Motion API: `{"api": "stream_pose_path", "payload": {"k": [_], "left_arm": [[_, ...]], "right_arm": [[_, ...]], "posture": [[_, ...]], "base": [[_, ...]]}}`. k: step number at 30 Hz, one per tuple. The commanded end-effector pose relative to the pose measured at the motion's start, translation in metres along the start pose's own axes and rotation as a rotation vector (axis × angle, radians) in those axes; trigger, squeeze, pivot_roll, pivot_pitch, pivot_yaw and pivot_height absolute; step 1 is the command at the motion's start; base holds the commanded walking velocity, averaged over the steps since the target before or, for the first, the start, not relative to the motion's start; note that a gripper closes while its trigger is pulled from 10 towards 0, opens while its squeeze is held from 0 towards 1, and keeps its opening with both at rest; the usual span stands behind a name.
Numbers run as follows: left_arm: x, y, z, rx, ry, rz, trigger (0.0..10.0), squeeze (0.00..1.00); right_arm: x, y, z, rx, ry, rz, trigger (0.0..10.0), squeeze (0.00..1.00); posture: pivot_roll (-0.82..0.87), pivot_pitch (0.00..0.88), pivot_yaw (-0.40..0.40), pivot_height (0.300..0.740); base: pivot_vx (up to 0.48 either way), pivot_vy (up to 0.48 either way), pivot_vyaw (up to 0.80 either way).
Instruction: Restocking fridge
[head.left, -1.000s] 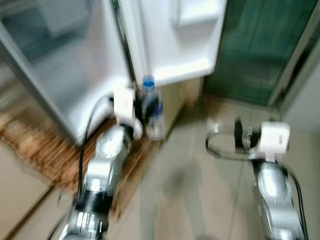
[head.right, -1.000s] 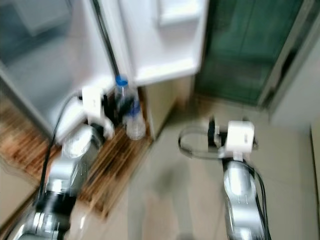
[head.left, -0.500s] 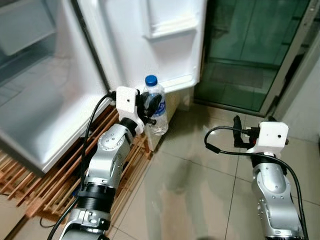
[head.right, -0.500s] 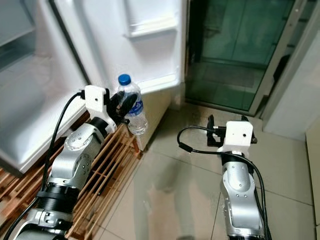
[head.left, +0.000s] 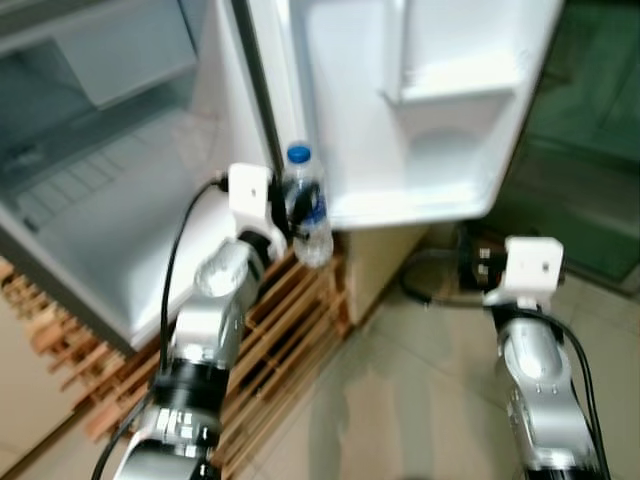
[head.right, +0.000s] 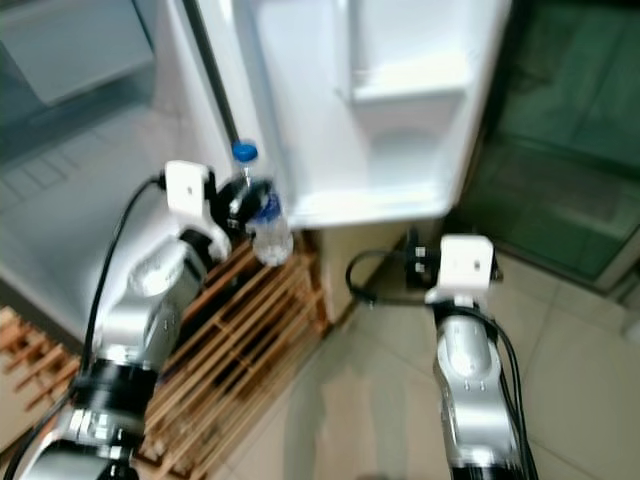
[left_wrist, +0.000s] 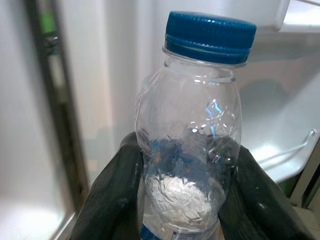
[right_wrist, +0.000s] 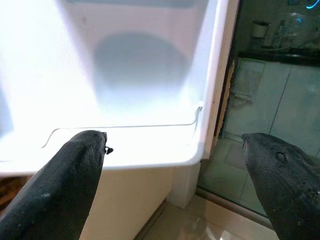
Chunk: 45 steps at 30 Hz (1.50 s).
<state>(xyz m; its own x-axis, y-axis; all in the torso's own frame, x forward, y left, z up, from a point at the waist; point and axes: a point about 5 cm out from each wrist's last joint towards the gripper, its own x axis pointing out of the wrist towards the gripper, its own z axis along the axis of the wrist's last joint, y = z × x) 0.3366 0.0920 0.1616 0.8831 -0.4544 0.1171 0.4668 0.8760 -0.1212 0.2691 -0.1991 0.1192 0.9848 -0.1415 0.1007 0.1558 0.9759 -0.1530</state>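
Note:
A clear plastic water bottle (head.left: 307, 208) with a blue cap (left_wrist: 210, 31) stands upright in my left gripper (head.left: 292, 205), which is shut on its body. Its black fingers (left_wrist: 112, 192) press both sides of the bottle in the left wrist view. The bottle hangs in front of the open fridge door (head.left: 420, 100), near the door's hinge side, above the lowest door shelf (head.left: 415, 205). My right gripper (right_wrist: 175, 165) is open with nothing between its fingers (right_wrist: 65, 180), and it faces that bottom door shelf (right_wrist: 125, 145) from close by. The right arm (head.left: 530, 330) is lower and to the right.
The fridge interior (head.left: 110, 170) with white shelves lies to the left. A wooden slatted pallet (head.left: 280, 340) lies under the fridge. Tiled floor (head.left: 410, 400) spreads between my arms. A dark glass door (head.left: 590, 130) stands to the right behind the fridge door.
The camera has swung, so the fridge door and its shelves now stand more centred and closer. The bottle stays held in my left gripper. The right gripper now faces the door shelf.

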Motion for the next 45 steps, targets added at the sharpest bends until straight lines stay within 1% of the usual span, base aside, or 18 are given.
{"api": "stream_pose_path", "payload": {"k": [1,3,4,5,8,11,15,16,21,24,28,29,35,38,40,41,44,45], "left_arm": [[0.010,-0.014,0.017,0.029,-0.053,-0.075,10.0,0.00],[0.013,-0.023,0.022,0.029,-0.061,-0.139,10.0,0.00],[0.013,-0.023,0.022,0.029,-0.061,-0.139,10.0,0.00],[0.013,-0.027,0.024,0.039,-0.066,-0.165,10.0,0.00],[0.013,-0.034,0.024,0.069,-0.051,-0.182,10.0,0.00],[0.012,-0.037,0.024,0.040,-0.063,-0.202,10.0,0.00],[0.011,-0.041,0.024,0.034,-0.065,-0.219,10.0,0.00],[0.011,-0.042,0.026,0.017,-0.077,-0.224,10.0,0.00],[0.011,-0.040,0.029,-0.003,-0.082,-0.209,10.0,0.00],[0.015,-0.030,0.034,-0.005,-0.101,-0.137,10.0,0.00],[0.019,-0.022,0.040,-0.001,-0.109,-0.104,10.0,0.00],[0.022,-0.018,0.046,-0.001,-0.121,-0.089,10.0,0.00],[0.030,-0.016,0.050,0.024,-0.137,-0.084,10.0,0.00],[0.036,-0.013,0.048,0.025,-0.152,-0.076,10.0,0.00],[0.037,-0.013,0.047,0.026,-0.156,-0.078,10.0,0.00],[0.040,-0.011,0.042,0.023,-0.159,-0.067,10.0,0.00],[0.045,-0.015,0.031,0.019,-0.165,-0.074,10.0,0.00],[0.046,-0.018,0.028,0.004,-0.170,-0.088,10.0,0.00]], "right_arm": [[0.000,-0.001,-0.001,0.003,0.008,0.002,10.0,0.00],[-0.001,0.001,-0.001,0.004,0.006,0.009,10.0,0.00],[-0.001,0.001,-0.001,0.004,0.006,0.009,10.0,0.00],[-0.001,0.001,-0.001,0.003,0.005,0.010,10.0,0.00],[-0.001,0.001,-0.001,0.002,0.003,0.008,10.0,0.00],[-0.002,-0.001,-0.001,0.003,0.006,0.001,10.0,0.00],[-0.003,0.000,-0.001,0.003,0.006,0.005,10.0,0.00],[-0.003,0.000,-0.001,0.003,0.006,0.007,10.0,0.00],[-0.002,0.002,0.000,0.005,-0.002,0.014,10.0,0.00],[-0.003,0.004,0.001,0.005,-0.005,0.024,10.0,0.00],[-0.007,0.005,0.000,0.012,0.001,0.040,10.0,0.00],[-0.012,0.006,-0.001,0.011,0.007,0.059,10.0,0.00],[-0.016,0.007,-0.001,0.016,0.011,0.084,10.0,0.00],[-0.016,0.007,0.002,0.020,0.003,0.087,10.0,0.00],[-0.016,0.007,0.003,0.021,0.001,0.088,10.0,0.00],[-0.016,0.008,0.004,0.024,-0.002,0.092,10.0,0.00],[-0.017,0.011,0.006,0.026,-0.009,0.104,10.0,0.00],[-0.017,0.012,0.007,0.023,-0.015,0.109,10.0,0.00]], "posture": [[-0.22,0.000,0.125,0.740],[-0.22,0.000,0.124,0.740],[-0.22,0.000,0.124,0.740],[-0.22,0.000,0.126,0.740],[-0.23,0.000,0.129,0.740],[-0.23,0.000,0.130,0.740],[-0.23,0.000,0.128,0.740],[-0.23,0.000,0.128,0.740],[-0.23,0.000,0.129,0.740],[-0.22,0.000,0.130,0.740],[-0.22,0.000,0.129,0.740],[-0.23,0.000,0.129,0.740],[-0.24,0.000,0.133,0.740],[-0.24,0.000,0.134,0.740],[-0.24,0.000,0.133,0.740],[-0.24,0.000,0.131,0.740],[-0.25,0.000,0.131,0.740],[-0.25,0.000,0.131,0.740]], "base": [[0.424,0.000,0.00],[0.418,-0.120,0.00],[0.412,-0.240,0.00],[0.368,-0.304,0.00],[0.000,0.000,0.00],[0.000,0.000,0.00],[0.000,0.000,0.00],[0.270,-0.394,0.00],[0.271,-0.393,0.00],[0.115,-0.110,0.00],[0.000,0.000,0.00],[0.000,0.000,0.00],[0.000,0.000,0.00],[0.000,0.000,0.00],[0.000,0.000,0.00],[0.000,0.000,0.00],[0.000,0.000,0.00],[0.000,0.000,0.00]]}}
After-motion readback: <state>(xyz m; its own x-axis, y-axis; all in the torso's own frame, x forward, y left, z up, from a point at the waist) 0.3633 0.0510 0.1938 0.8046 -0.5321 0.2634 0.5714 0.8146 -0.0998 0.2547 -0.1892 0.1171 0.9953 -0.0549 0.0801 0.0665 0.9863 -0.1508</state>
